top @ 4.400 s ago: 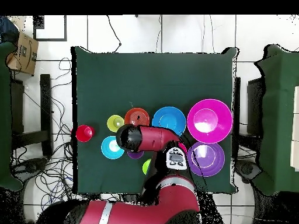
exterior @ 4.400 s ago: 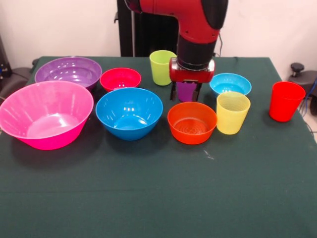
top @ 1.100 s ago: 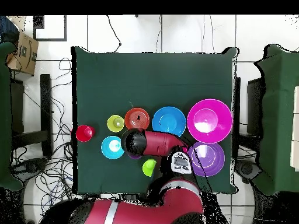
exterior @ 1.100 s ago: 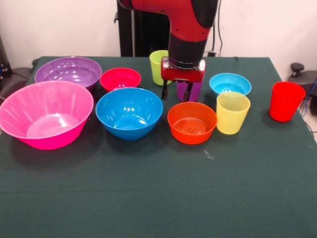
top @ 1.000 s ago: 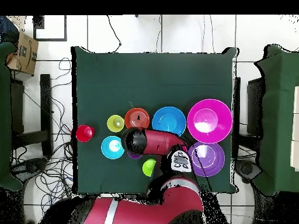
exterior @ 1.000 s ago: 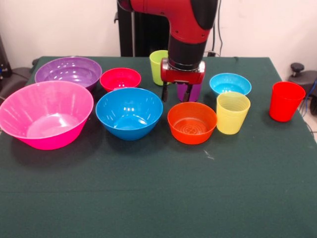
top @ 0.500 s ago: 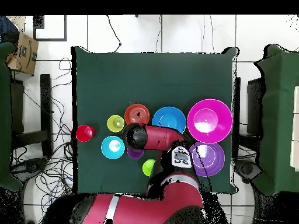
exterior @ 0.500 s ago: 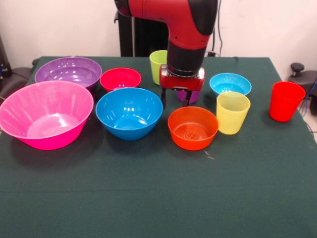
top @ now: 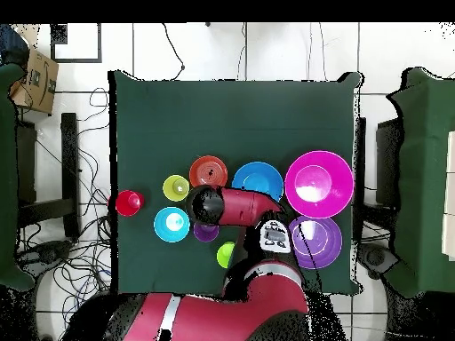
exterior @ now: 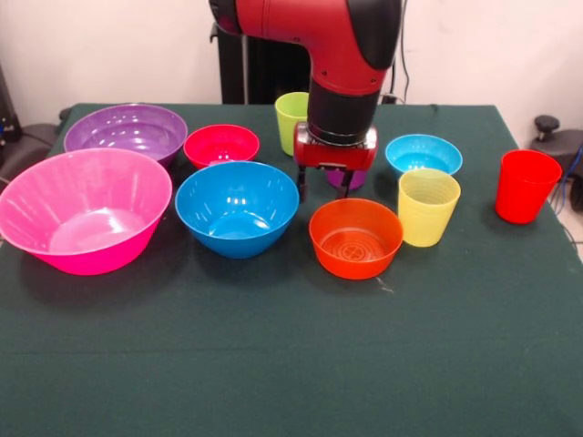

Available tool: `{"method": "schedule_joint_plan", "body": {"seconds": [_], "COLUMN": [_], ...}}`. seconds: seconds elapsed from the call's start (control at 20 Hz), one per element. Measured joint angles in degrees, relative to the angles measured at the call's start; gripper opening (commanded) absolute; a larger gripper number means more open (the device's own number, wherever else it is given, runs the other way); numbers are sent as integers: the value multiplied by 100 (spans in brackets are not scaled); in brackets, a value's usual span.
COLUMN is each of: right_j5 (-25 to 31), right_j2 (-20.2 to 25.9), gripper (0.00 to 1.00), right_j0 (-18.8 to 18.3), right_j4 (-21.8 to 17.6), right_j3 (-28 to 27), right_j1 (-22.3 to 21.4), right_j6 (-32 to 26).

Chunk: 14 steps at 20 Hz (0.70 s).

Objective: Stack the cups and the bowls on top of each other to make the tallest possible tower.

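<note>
On the green tabletop [exterior: 273, 364], from the left: pink bowl [exterior: 82, 211], purple bowl [exterior: 126, 130], red bowl [exterior: 221, 145], blue bowl [exterior: 238, 206], then the orange bowl [exterior: 355, 238]. Above it hangs the end effector [exterior: 322, 188], fingers apart and holding nothing, just before the purple cup [exterior: 353, 177]. No tower exists yet.

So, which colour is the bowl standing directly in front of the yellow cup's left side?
Orange bowl; front view shows it best.
</note>
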Motion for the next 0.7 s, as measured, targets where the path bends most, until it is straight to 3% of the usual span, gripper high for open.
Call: {"method": "schedule_joint_plan", "body": {"seconds": [0.7], "right_j5": [762], "right_j2": [-2], "gripper": [100], "right_j0": [179], "right_j4": [5], "right_j3": [3], "right_j1": [-671], "right_j6": [0]}}
